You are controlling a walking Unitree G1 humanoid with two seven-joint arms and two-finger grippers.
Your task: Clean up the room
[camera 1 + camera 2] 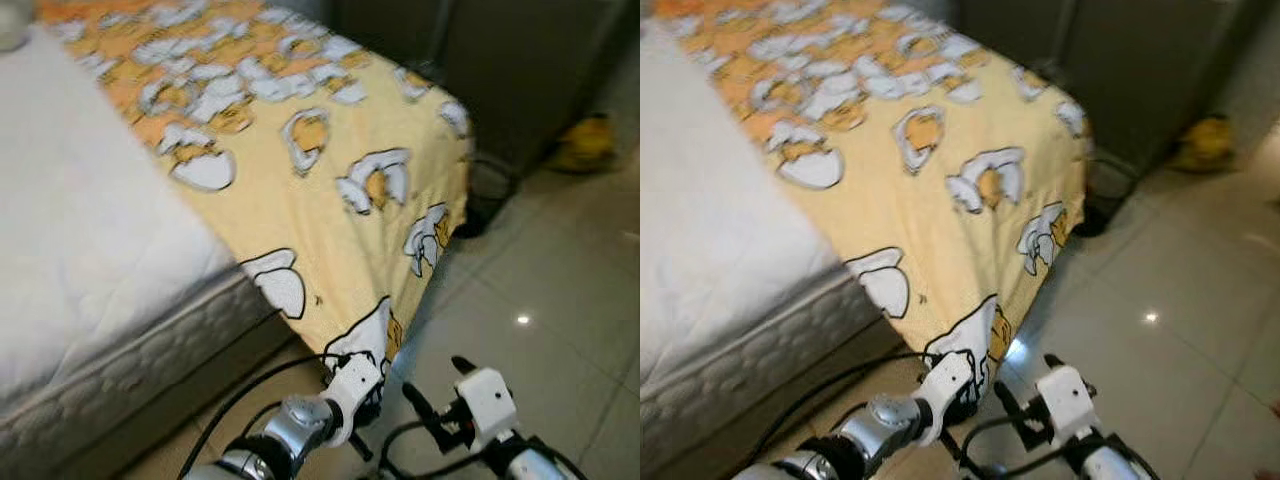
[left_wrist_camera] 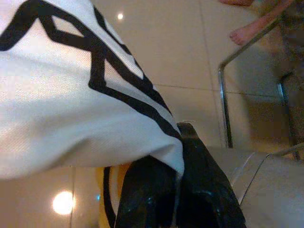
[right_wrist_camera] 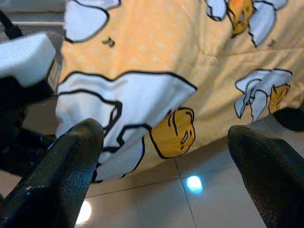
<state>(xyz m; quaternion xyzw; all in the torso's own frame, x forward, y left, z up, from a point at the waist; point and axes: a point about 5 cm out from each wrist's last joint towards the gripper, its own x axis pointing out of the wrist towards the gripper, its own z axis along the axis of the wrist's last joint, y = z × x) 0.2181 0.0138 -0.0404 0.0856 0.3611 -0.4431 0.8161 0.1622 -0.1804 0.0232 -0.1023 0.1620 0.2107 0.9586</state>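
the left end effector (image 2: 173, 190) is clenched on the lowest hanging corner of the yellow bedsheet (image 1: 330, 190), its black fingers (image 2: 204, 190) pinching the white-and-black printed cloth. just beside it, on the side away from the bed, the right end effector (image 3: 164, 166) hangs released, fingers spread wide and holding nothing, aimed at the same drooping edge.

the sheet itself, printed with egg figures, lies across the far part of the mattress (image 1: 90, 240) and spills over the mattress corner toward the tiled floor (image 1: 540, 300); the near part of the mattress is bare and white.

the step in hand looks like straightening or spreading the sheet as part of tidying the room. the next move probably calls for the right end effector to close on the edge near the left one, then for both to draw the cloth across the bare mattress.

the left wrist view adds a metal chair leg (image 2: 223, 95) and a person's bare foot (image 2: 247, 31) on the floor beyond the sheet. the head views alone show a yellow object (image 1: 585, 140) on the floor far past the mattress corner, too blurred to name.
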